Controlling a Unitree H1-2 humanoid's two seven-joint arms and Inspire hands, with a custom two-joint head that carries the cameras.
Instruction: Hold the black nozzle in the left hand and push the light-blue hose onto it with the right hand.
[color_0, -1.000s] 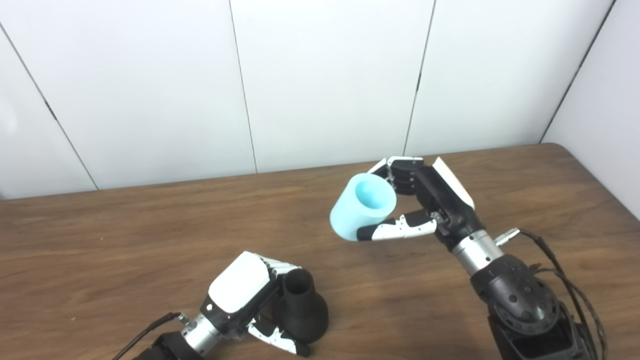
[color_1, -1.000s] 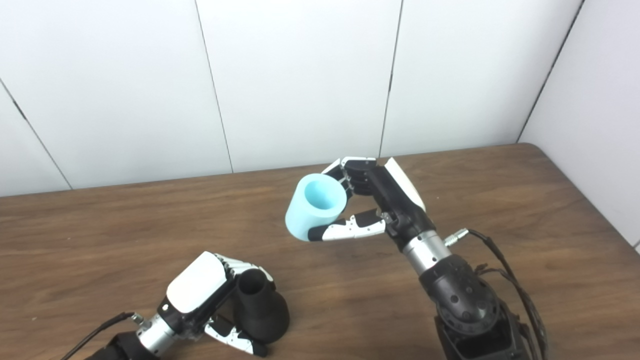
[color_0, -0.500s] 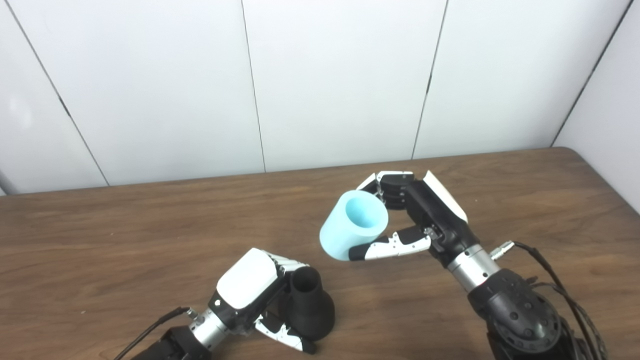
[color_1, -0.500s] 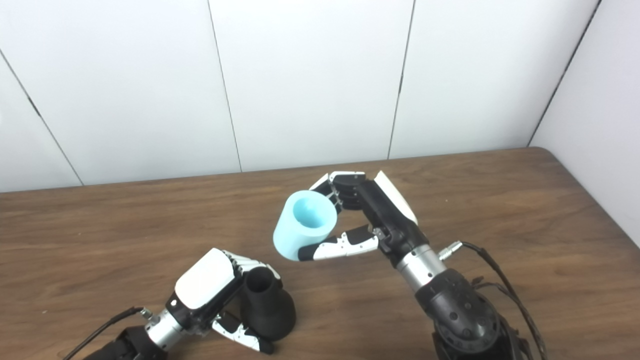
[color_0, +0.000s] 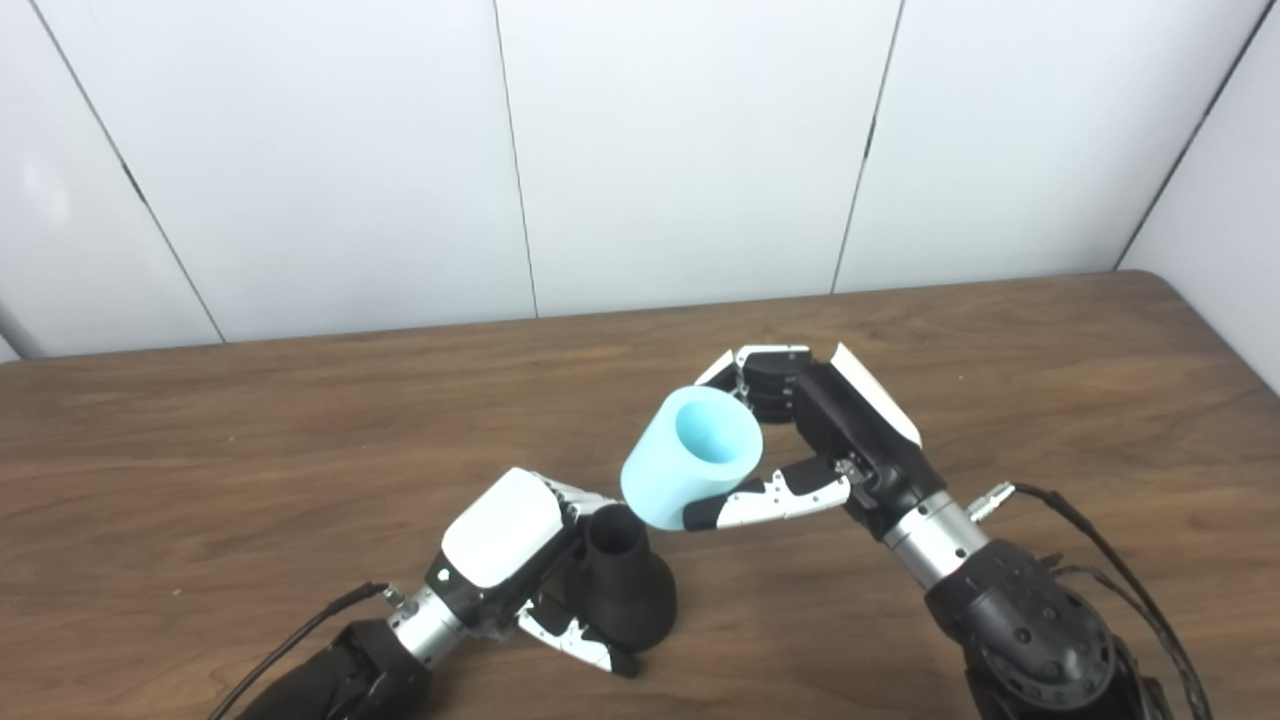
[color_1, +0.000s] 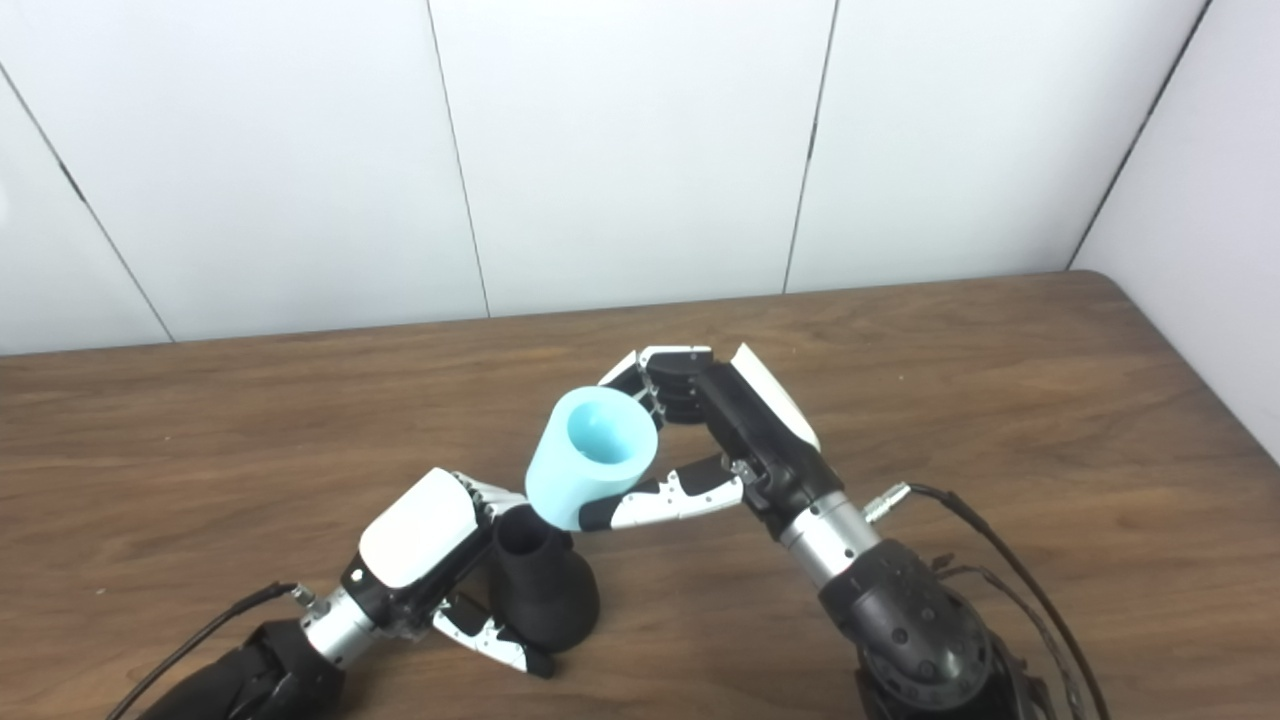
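Left hand (color_0: 505, 545) gripping black nozzle (color_0: 622, 590), wide base sitting on wooden table (color_0: 200, 480), narrow mouth facing up. Right hand (color_0: 825, 440) pinching light-blue hose (color_0: 690, 457), hovering just above-right of nozzle mouth. Both grasps done; aligning and pushing on remaining.

A brown wooden table (color_1: 1000, 380) stands before white wall panels (color_1: 620, 150). The left hand (color_1: 425, 555) grips a black nozzle (color_1: 542, 590), its narrow open end pointing up. The right hand (color_1: 715, 435) holds a light-blue hose (color_1: 588, 460), tilted, its lower end just above the nozzle's opening.
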